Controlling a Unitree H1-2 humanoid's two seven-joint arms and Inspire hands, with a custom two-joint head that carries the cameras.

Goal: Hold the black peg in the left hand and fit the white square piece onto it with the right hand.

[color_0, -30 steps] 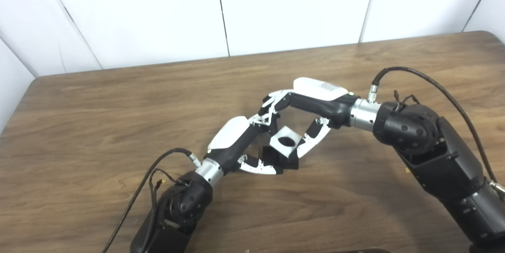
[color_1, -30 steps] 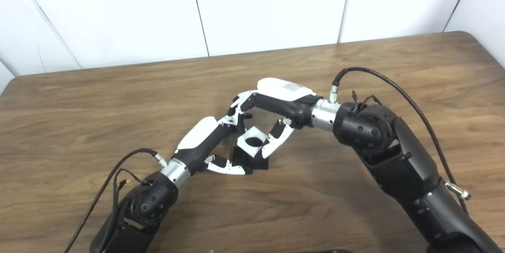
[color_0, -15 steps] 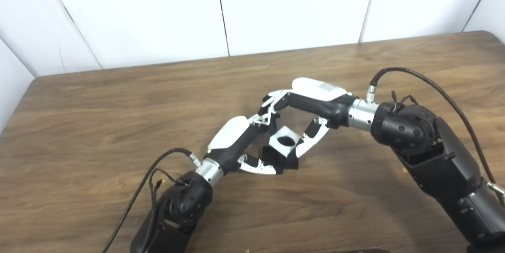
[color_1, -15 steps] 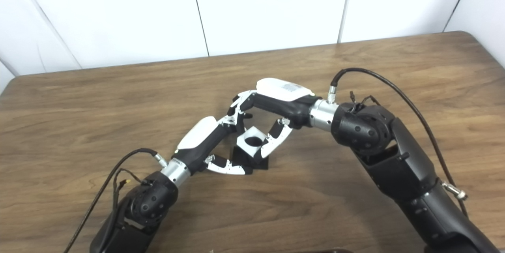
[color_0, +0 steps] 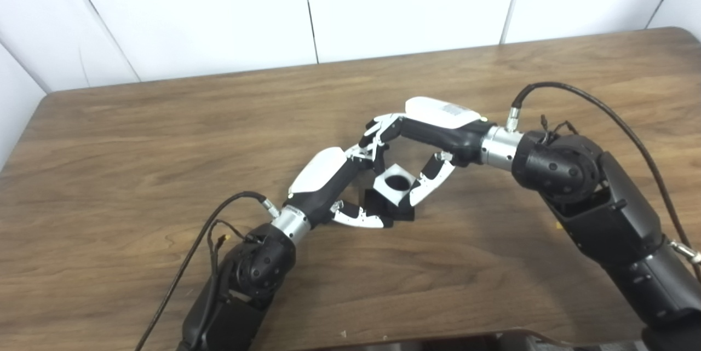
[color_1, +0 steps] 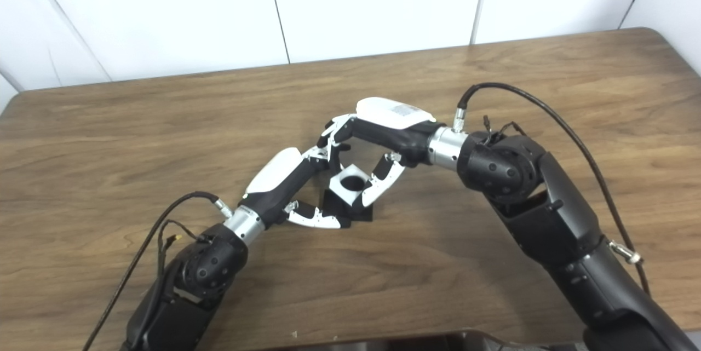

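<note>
Black peg (color_0: 386, 207) mostly hidden: only its dark base shows under the white square piece (color_0: 395, 185), whose round hole faces up; how far the piece is seated, cannot tell. Left hand (color_0: 328, 181) grasps the base, thumb low in front, upper fingers (color_0: 363, 155) behind the piece. Right hand (color_0: 432, 126) pinches the white piece between thumb and curled fingers; fingertips of both hands crowd together behind it. All sits mid-tabletop (color_0: 137, 137), bare wood all round, edges well apart. Right forearm cable (color_0: 591, 104) arches above the tabletop.
</note>
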